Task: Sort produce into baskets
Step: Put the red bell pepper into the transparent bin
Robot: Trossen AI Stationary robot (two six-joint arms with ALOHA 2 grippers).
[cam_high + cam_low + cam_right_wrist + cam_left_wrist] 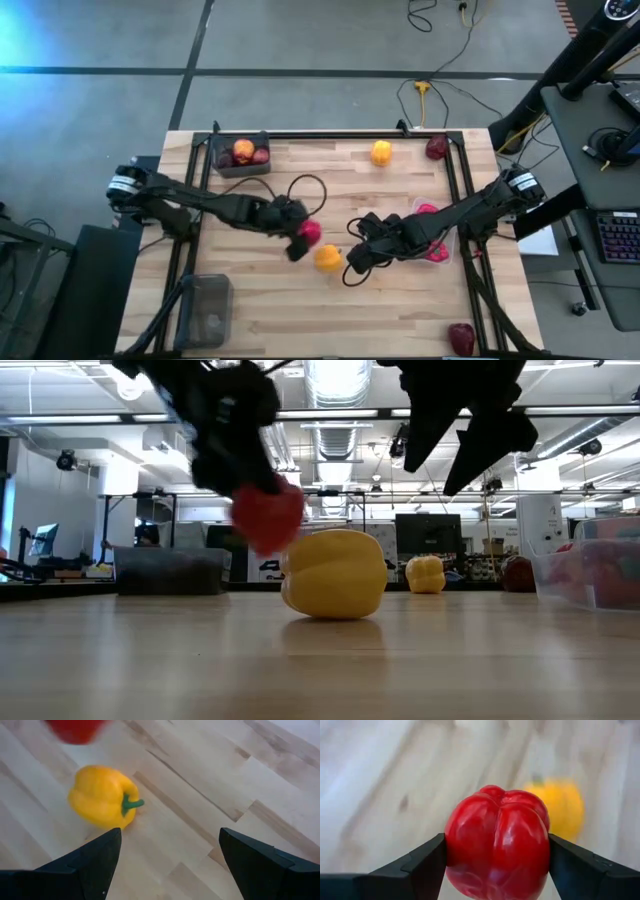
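My left gripper (303,238) is shut on a red bell pepper (497,842) above the table's middle; the pepper also shows in the low view (267,515). A yellow bell pepper (328,257) lies on its side on the table just right of it, also in the right wrist view (102,796). My right gripper (358,250) is open and empty, held above the table just right of that yellow pepper. A clear bin (447,240) at the right holds red peppers. A dark bin (241,167) at the far left holds apples and an orange-yellow fruit (243,151). My left gripper pinches the red pepper's two opposite sides (451,851) between its two fingers (422,865). The pepper's lobed end points away from the wrist. The low view shows the pepper lifted clear of the table.
A second yellow pepper (381,152) and a dark red apple (436,148) lie near the far edge. Another apple (461,336) lies at the near right corner. An empty dark bin (207,305) stands at the near left. A black cable (300,185) loops over the table's middle.
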